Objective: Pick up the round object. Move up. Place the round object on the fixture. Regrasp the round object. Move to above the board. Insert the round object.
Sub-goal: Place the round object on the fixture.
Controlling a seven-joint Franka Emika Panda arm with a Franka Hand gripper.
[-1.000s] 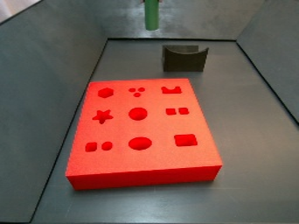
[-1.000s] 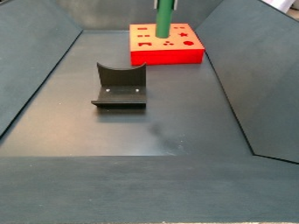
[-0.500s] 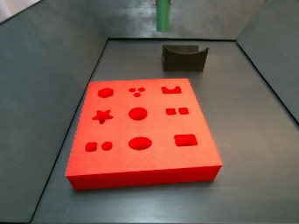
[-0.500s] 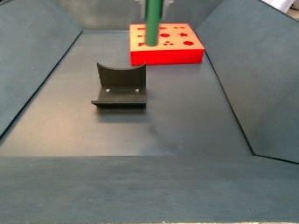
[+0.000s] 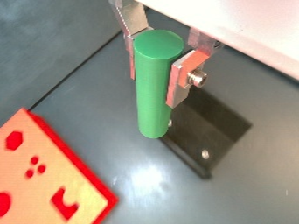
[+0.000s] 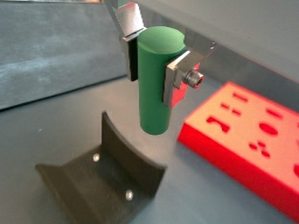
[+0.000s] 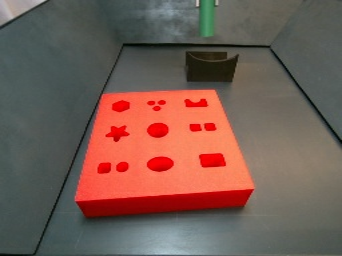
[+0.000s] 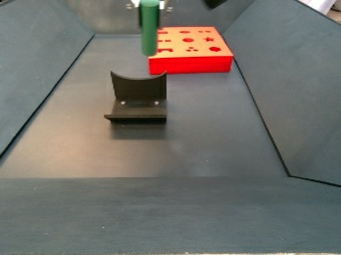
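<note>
Green peg (image 7: 207,18) hangs upright above fixture (image 7: 211,65); claw above frame.

gripper (image 5: 160,54): two-finger, parallel-jaw; seen in both wrist views, above the dark floor
fingers (image 5: 184,74): flat silver plates, bare metal, straight edges
pads (image 6: 132,61): dark, thin, on the inner faces of the plates
screw (image 5: 198,79): silver, round-headed, standing out from the side of one plate; also clear in a wrist view (image 6: 193,78)
body above fingers (image 5: 239,22): white, smooth casing
cables, markings: cannot tell
</note>
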